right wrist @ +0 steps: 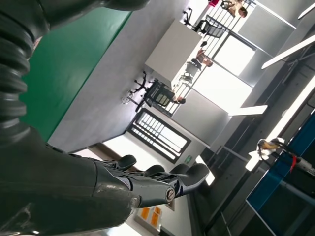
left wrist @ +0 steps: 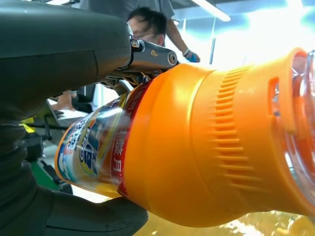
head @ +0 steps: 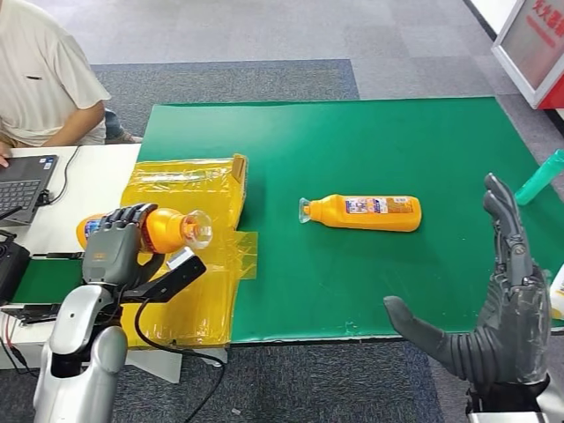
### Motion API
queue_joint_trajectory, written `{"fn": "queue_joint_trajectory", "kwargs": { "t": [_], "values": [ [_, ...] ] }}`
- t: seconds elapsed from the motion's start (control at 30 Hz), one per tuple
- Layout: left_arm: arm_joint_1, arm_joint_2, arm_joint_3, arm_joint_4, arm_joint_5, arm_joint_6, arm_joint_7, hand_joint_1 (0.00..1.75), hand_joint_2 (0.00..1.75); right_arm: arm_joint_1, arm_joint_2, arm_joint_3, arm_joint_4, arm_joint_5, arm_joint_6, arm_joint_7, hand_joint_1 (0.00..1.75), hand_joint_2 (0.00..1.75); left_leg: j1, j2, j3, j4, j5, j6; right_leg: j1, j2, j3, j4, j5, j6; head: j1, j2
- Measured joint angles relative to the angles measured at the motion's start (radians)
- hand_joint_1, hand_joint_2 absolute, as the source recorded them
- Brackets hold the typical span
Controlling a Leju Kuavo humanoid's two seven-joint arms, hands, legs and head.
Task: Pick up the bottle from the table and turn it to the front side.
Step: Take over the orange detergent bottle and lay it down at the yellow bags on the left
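Observation:
An orange bottle (head: 364, 212) lies on its side on the green table mat (head: 373, 141), its clear cap toward the left. My left hand (head: 116, 242) grips a second orange bottle (head: 166, 229) above the yellow plastic sheet (head: 193, 189), cap pointing right. In the left wrist view that held bottle (left wrist: 193, 147) looms close, label and ribbed neck showing, with my fingers (left wrist: 63, 49) wrapped over it. My right hand (head: 502, 308) hovers open over the mat's front right corner, fingers spread upward, thumb pointing left. In the right wrist view its fingers (right wrist: 159, 182) are extended and hold nothing.
A person in a pale shirt (head: 47, 79) sits at the back left by a laptop (head: 23, 185) on a white table. A teal object (head: 540, 176) lies at the mat's right edge. Cables (head: 173, 348) hang off the front edge below my left hand.

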Motion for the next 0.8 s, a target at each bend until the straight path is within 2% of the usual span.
{"fn": "queue_joint_trajectory", "kwargs": {
  "t": [0.43, 0.8],
  "values": [
    [-0.039, -0.02, 0.035, 0.09, -0.044, 0.062, 0.0, 1.75, 1.75, -0.013, 0.0, -0.002, 0.01, 0.009, 0.01, -0.007, 0.0, 1.75, 0.0, 0.0, 0.0, 0.0, 0.0, 0.0, 0.0, 0.0, 0.0, 0.0, 0.0, 0.0, 0.0, 0.0],
    [-0.04, -0.036, 0.034, 0.167, -0.06, 0.058, -0.004, 1.75, 1.75, -0.013, -0.004, -0.002, 0.01, 0.014, 0.007, -0.017, 0.0, 1.75, 0.0, 0.0, 0.0, 0.0, 0.0, 0.0, 0.0, 0.0, 0.0, 0.0, 0.0, 0.0, 0.0, 0.0]
  ]
}}
